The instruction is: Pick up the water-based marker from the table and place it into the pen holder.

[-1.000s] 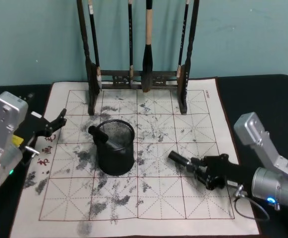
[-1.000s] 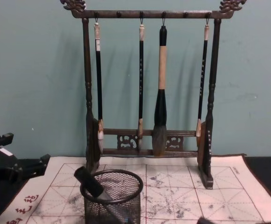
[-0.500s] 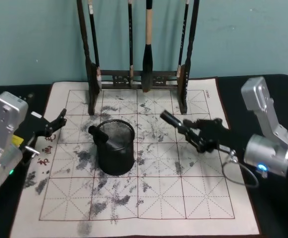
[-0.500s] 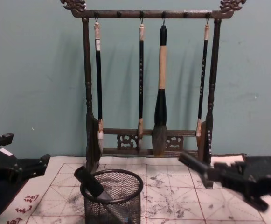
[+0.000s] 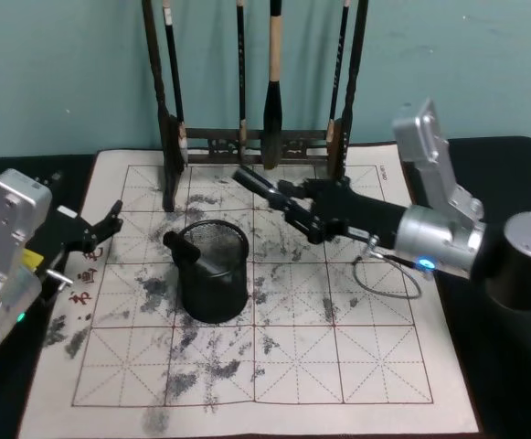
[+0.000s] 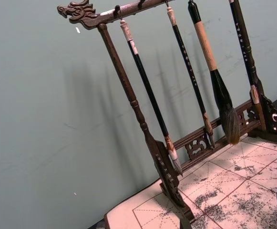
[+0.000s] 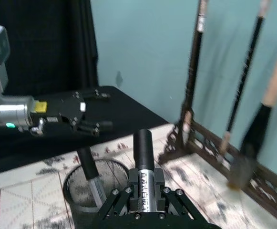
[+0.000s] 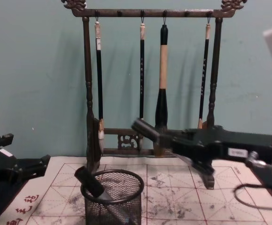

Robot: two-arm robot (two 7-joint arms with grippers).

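table (image 5: 512, 412) dark, stained mat (image 5: 338, 366) on it. left gripper (image 5: 105, 227) parked at the mat's left edge, fingers apart, holding nothing. holder (image 5: 212, 294) upright on the mat left of centre, one dark pen (image 5: 187, 249) leaning inside against its left rim. right gripper (image 5: 302, 215) reaches in from the right, in the air over the mat between holder and rack (image 5: 169, 137), fingers clamped on the marker (image 5: 260, 186). marker is tilted, free end pointing up, left and back, higher than the holder's rim in the chest view and right of it; not in the holder yet. four brushes (image 8: 163, 84) hang on the rack.
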